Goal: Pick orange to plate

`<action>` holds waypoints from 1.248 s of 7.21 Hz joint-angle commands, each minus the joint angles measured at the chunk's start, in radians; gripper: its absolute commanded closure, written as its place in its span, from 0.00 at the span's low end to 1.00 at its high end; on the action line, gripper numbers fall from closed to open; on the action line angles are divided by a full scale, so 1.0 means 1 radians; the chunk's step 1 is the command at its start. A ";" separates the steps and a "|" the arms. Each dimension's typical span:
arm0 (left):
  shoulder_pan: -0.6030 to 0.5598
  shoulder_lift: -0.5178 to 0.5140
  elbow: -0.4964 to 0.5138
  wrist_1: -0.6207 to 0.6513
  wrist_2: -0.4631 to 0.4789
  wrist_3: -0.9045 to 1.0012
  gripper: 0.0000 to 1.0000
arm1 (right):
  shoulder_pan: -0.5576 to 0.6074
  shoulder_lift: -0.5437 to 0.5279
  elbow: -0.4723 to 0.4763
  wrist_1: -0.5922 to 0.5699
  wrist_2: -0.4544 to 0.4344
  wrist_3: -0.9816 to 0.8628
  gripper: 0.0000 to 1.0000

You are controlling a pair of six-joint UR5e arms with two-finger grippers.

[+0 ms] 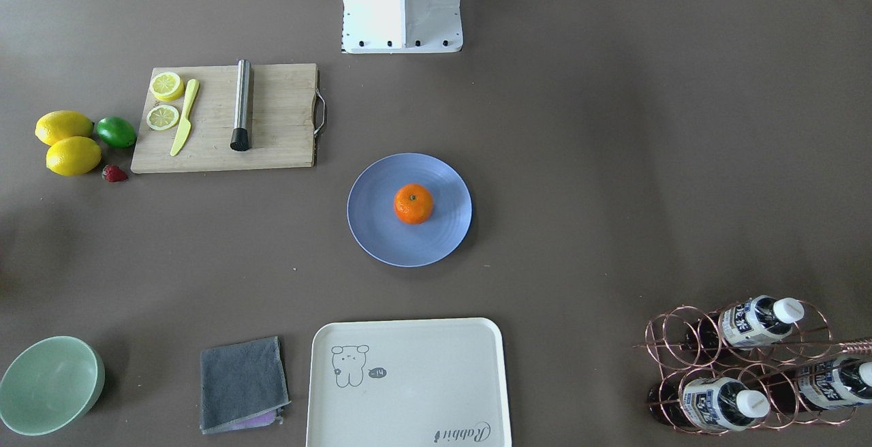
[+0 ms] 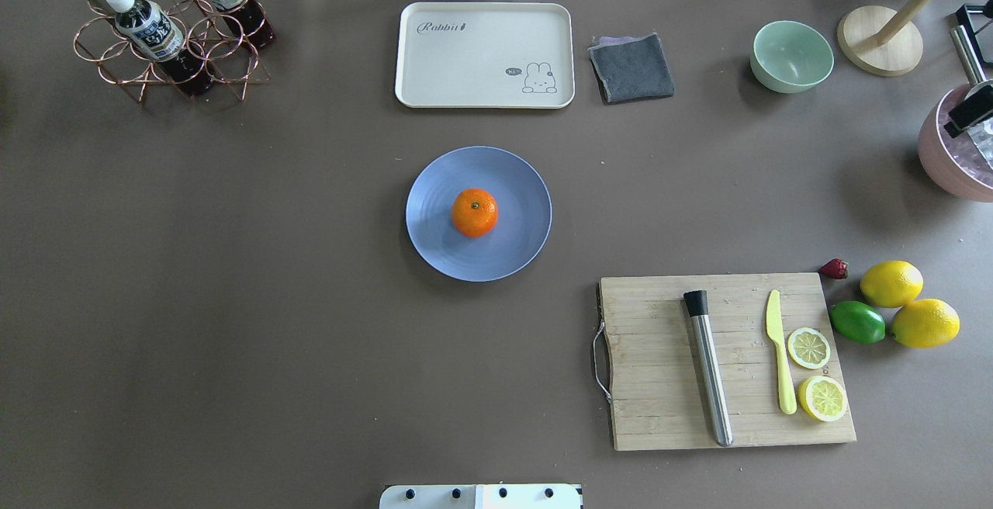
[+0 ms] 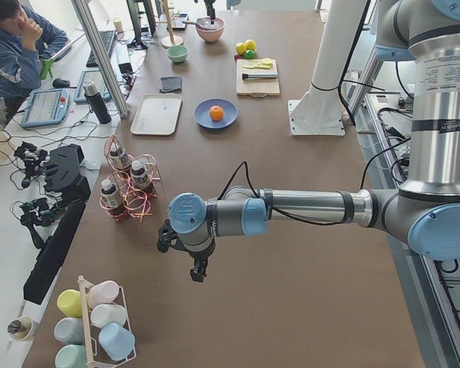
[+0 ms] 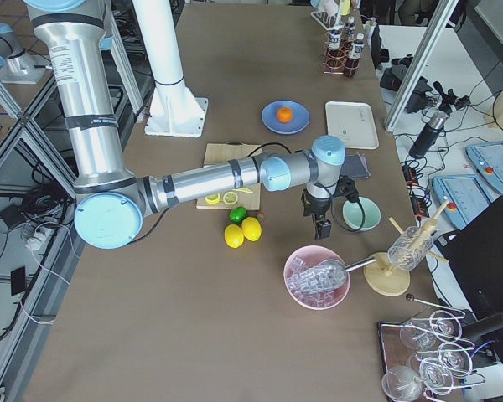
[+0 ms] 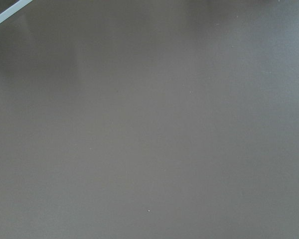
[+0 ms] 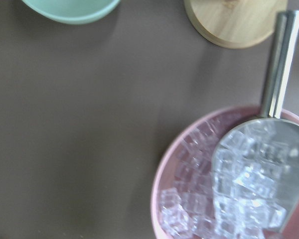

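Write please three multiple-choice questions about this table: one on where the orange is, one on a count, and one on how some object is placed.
1. Where is the orange?
A) on the cream tray
B) on the blue plate
C) in the green bowl

2. How many whole lemons lie beside the cutting board?
A) one
B) two
C) four

3. How is the steel rod placed?
A) lying flat on the cutting board
B) standing upright on the table
C) inside the green bowl

Answers:
1 B: the orange sits near the middle of the plate.
2 B: two yellow lemons lie next to the lime.
3 A: the rod's whole length rests on the wood.
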 commanded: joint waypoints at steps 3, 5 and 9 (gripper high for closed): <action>-0.002 0.006 -0.008 0.000 -0.003 0.001 0.02 | 0.170 -0.193 0.009 0.014 -0.001 -0.077 0.00; -0.002 0.008 -0.008 0.000 -0.003 0.001 0.02 | 0.171 -0.218 0.006 0.014 -0.004 -0.074 0.00; -0.002 0.006 -0.008 -0.002 0.006 -0.002 0.02 | 0.174 -0.230 0.009 0.022 0.006 -0.077 0.00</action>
